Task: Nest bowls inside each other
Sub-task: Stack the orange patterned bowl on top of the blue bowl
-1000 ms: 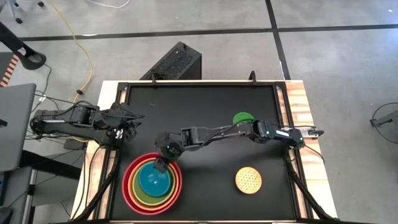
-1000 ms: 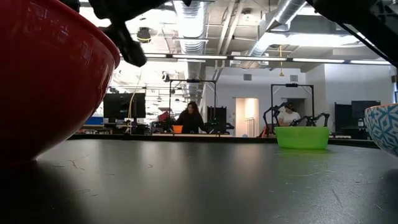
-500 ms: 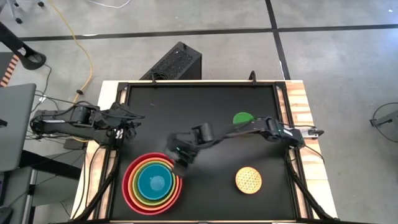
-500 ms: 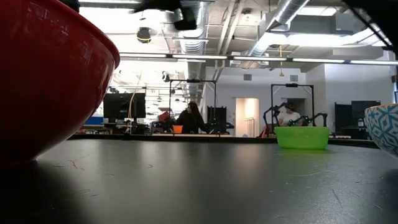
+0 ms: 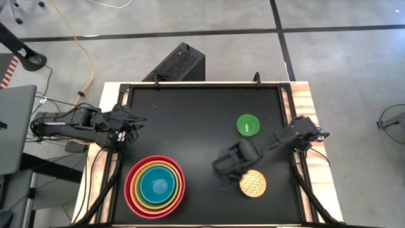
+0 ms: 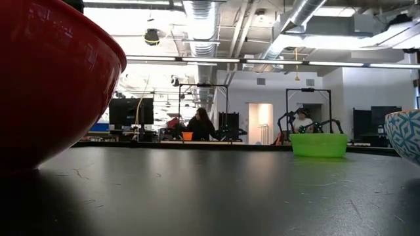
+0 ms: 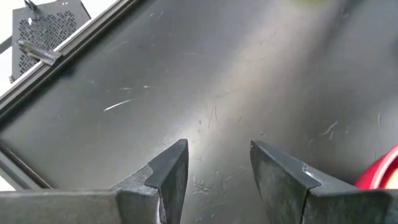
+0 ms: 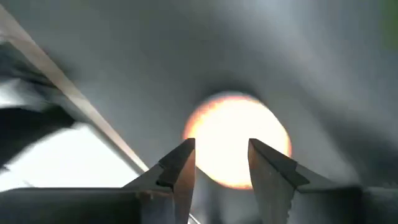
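A red bowl [image 5: 131, 190] near the table's front left holds an orange [image 5: 140, 174], a lime green [image 5: 144, 196] and a blue bowl [image 5: 156, 185], nested. The small patterned yellow bowl [image 5: 252, 183] stands alone at the front right, and the smallest green bowl [image 5: 247, 125] stands farther back. My right gripper [image 5: 223, 170] hovers just left of the yellow bowl, pointing down. It is open and holds nothing; the yellow bowl [image 8: 236, 146] shows below its fingers. My left gripper [image 7: 214, 168] waits open at the table's left edge [image 5: 131, 125].
In the low view the red bowl's wall [image 6: 52, 78] fills the left, the green bowl [image 6: 319, 144] stands far off and the patterned bowl's side [image 6: 403, 134] shows at the right edge. Bare black tabletop [image 5: 202, 107] lies between the bowls. People sit at desks beyond the table.
My right gripper has left the rim of the nested stack and swung fast toward the table's right edge, rising and tipping until it points down beside the yellow bowl. The nested bowls stay in place.
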Robot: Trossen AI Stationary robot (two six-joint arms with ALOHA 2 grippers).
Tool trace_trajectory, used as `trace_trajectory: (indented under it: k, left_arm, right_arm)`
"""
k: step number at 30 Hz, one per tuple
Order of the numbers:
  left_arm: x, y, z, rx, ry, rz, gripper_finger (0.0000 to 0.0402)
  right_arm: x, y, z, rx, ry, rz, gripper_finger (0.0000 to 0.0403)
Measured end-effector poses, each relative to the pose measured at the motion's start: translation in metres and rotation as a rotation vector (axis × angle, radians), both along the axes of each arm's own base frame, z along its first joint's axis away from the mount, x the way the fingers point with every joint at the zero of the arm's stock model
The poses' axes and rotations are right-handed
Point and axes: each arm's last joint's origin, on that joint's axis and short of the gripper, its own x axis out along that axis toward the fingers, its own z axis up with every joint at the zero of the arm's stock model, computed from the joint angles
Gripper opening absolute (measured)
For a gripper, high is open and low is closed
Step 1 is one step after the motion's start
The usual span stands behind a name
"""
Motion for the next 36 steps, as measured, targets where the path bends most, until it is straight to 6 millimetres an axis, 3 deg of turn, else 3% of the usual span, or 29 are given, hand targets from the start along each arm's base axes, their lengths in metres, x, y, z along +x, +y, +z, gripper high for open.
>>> trace_trajectory:
  k: [4,11,18,25,30,36]
  left_arm:
    - [0.0,0.0,0.0,-0.014,-0.01,0.006,0.0162]
    - [0.001,0.0,0.001,-0.024,-0.022,0.011,0.0162]
    - [0.001,0.0,0.001,-0.057,-0.042,0.043,0.0162]
    - [0.001,0.0,0.001,-0.088,-0.058,0.073,0.0162]
    - [0.001,-0.001,0.001,-0.102,-0.061,0.071,0.0162]
    - [0.001,-0.001,0.001,-0.105,-0.062,0.072,0.0162]
  right_arm:
    - [-0.042,-0.002,-0.033,-0.012,0.105,-0.121,0.018]
    - [-0.102,-0.018,-0.086,0.05,0.048,-0.316,0.0211]
    - [-0.123,-0.024,-0.133,0.069,-0.021,-0.324,0.0221]
    - [-0.126,-0.022,-0.156,0.034,-0.044,-0.243,0.0216]
    - [-0.121,-0.021,-0.157,0.076,-0.096,-0.214,0.0157]
    - [-0.121,-0.021,-0.157,0.078,-0.09,-0.221,0.002]
